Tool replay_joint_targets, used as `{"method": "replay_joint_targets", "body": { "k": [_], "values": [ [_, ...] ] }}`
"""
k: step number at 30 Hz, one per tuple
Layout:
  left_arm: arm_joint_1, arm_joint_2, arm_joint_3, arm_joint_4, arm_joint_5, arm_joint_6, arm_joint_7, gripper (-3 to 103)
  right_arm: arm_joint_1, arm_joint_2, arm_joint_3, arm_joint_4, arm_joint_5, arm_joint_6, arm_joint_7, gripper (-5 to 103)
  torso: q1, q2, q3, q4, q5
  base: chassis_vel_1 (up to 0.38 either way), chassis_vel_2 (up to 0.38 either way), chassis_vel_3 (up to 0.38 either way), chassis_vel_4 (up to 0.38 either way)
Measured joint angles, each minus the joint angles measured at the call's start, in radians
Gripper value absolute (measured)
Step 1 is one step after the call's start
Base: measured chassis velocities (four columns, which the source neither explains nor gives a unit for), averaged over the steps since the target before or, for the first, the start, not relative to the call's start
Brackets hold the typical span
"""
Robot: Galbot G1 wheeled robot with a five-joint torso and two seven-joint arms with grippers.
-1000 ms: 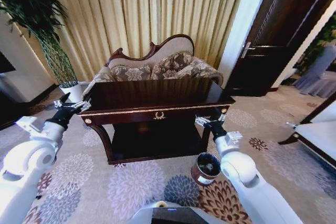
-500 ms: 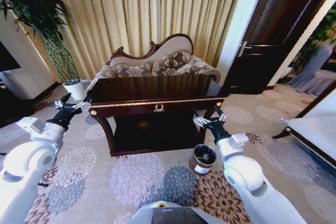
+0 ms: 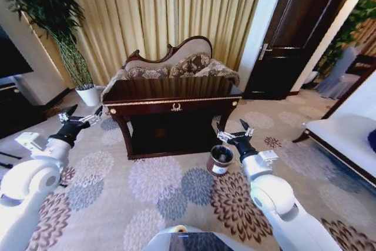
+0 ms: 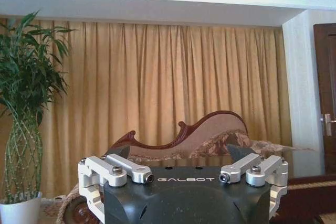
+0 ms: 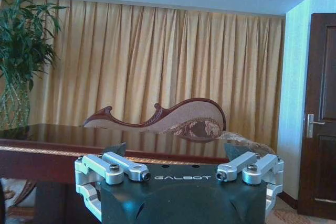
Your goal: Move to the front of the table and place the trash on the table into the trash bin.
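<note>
Head view: the table (image 3: 173, 99) stands ahead of the robot, in front of the sofa (image 3: 173, 66). The trash bin (image 3: 220, 160) sits on the carpet near the table's right leg. The left gripper (image 3: 79, 117) hovers wide open, left of the table. The right gripper (image 3: 234, 134) hovers wide open, just beside the bin.

Left wrist view: sofa back, curtain (image 4: 157, 87), plant (image 4: 23, 108).

Right wrist view: the glossy tabletop lies ahead, trash not discernible.
</note>
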State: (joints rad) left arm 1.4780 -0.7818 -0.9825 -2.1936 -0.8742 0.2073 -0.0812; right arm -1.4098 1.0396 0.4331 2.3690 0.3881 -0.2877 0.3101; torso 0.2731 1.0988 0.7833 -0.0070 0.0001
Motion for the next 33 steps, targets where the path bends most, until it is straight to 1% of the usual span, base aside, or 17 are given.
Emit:
{"method": "replay_joint_targets", "body": {
  "k": [2,6,8,9,11,12,13,16,21,23,25,27,28,30,31,32,33],
  "values": [
    [0.002,-0.001,-0.002,-0.005,0.000,0.000,0.000,100,-0.002,0.000,0.001,0.002,0.000,0.001,0.001,100,0.000,0.000,0.000,0.0000,0.0005,0.385,-0.337,-0.363,0.370],
    [0.006,-0.003,-0.004,-0.008,0.000,-0.001,0.000,100,-0.003,0.000,0.001,0.003,0.000,0.001,0.001,100,0.000,0.000,0.000,0.0005,-0.0014,0.361,-0.372,-0.353,0.379],
    [0.015,-0.008,-0.010,-0.019,0.001,-0.001,0.001,100,-0.005,0.001,0.002,0.002,-0.001,0.008,0.001,100,0.000,0.000,0.000,-0.0004,0.0016,0.372,-0.374,-0.352,0.350],
    [0.015,-0.008,-0.010,-0.019,0.001,-0.001,0.001,100,-0.005,0.001,0.002,0.002,-0.001,0.008,0.001,100,0.000,0.000,0.000,-0.0004,0.0016,0.372,-0.365,-0.321,0.341],
    [0.020,-0.012,-0.012,-0.022,0.003,-0.002,0.001,100,-0.005,0.001,0.002,-0.004,-0.002,0.021,0.001,100,0.000,0.000,0.000,-0.0001,0.0006,0.302,-0.365,-0.280,0.356],
    [0.028,-0.017,-0.014,-0.027,0.004,-0.002,0.000,100,-0.005,0.001,0.002,-0.010,-0.007,0.032,0.001,100,0.000,0.000,0.000,0.0002,-0.0024,0.280,-0.389,-0.299,0.332],
    [0.035,-0.021,-0.018,-0.033,0.006,-0.002,-0.001,100,-0.005,0.000,0.002,-0.014,-0.008,0.033,0.002,100,0.000,0.000,0.000,0.0001,-0.0003,0.286,-0.306,-0.299,0.236],
    [0.049,-0.030,-0.025,-0.050,0.007,-0.002,0.000,100,-0.006,-0.005,0.003,-0.021,0.000,0.033,0.011,100,-0.001,0.001,0.000,0.0000,0.0012,0.263,-0.192,-0.229,0.218],
    [0.073,-0.038,-0.032,-0.070,0.007,0.002,0.000,100,-0.010,-0.022,0.009,-0.032,0.027,0.031,0.017,100,-0.001,0.001,0.000,0.0003,-0.0003,0.079,-0.062,-0.073,0.067],
    [0.092,-0.040,-0.040,-0.084,0.004,0.005,0.000,100,-0.017,-0.041,0.010,-0.028,0.057,0.019,0.030,100,0.000,0.000,0.000,0.0002,-0.0004,0.000,0.000,0.000,0.000],
    [0.115,-0.040,-0.052,-0.103,-0.007,0.012,-0.002,100,-0.027,-0.075,0.013,-0.003,0.119,-0.013,0.063,100,0.001,-0.001,0.001,-0.0001,0.0000,-0.015,0.050,0.015,-0.060],
    [0.148,-0.036,-0.077,-0.138,-0.036,0.028,-0.005,100,-0.041,-0.163,0.018,0.052,0.253,-0.075,0.142,100,0.001,-0.001,0.001,-0.0003,0.0002,-0.051,0.045,0.063,-0.054],
    [0.148,-0.036,-0.077,-0.138,-0.036,0.028,-0.005,100,-0.041,-0.163,0.018,0.052,0.253,-0.075,0.142,100,0.001,-0.001,0.001,-0.0003,0.0002,-0.050,0.033,0.063,-0.041],
    [0.177,-0.031,-0.103,-0.163,-0.065,0.047,-0.006,100,-0.043,-0.256,0.035,0.084,0.361,-0.095,0.215,100,0.001,-0.001,0.000,0.0000,-0.0001,0.000,0.000,0.000,0.000],
    [0.177,-0.031,-0.103,-0.163,-0.065,0.047,-0.006,100,-0.043,-0.256,0.035,0.084,0.361,-0.095,0.215,100,0.001,-0.001,0.000,0.0000,-0.0001,0.000,0.000,0.000,0.000],
    [0.192,-0.027,-0.118,-0.173,-0.085,0.058,-0.008,100,-0.041,-0.304,0.057,0.092,0.410,-0.092,0.245,100,0.000,0.000,0.000,0.0002,0.0003,0.000,0.000,0.000,0.000],
    [0.192,-0.027,-0.118,-0.173,-0.085,0.058,-0.008,100,-0.041,-0.304,0.057,0.092,0.410,-0.092,0.245,100,0.000,0.000,0.000,0.0002,0.0003,0.000,0.000,0.000,0.000]
  ]
}}
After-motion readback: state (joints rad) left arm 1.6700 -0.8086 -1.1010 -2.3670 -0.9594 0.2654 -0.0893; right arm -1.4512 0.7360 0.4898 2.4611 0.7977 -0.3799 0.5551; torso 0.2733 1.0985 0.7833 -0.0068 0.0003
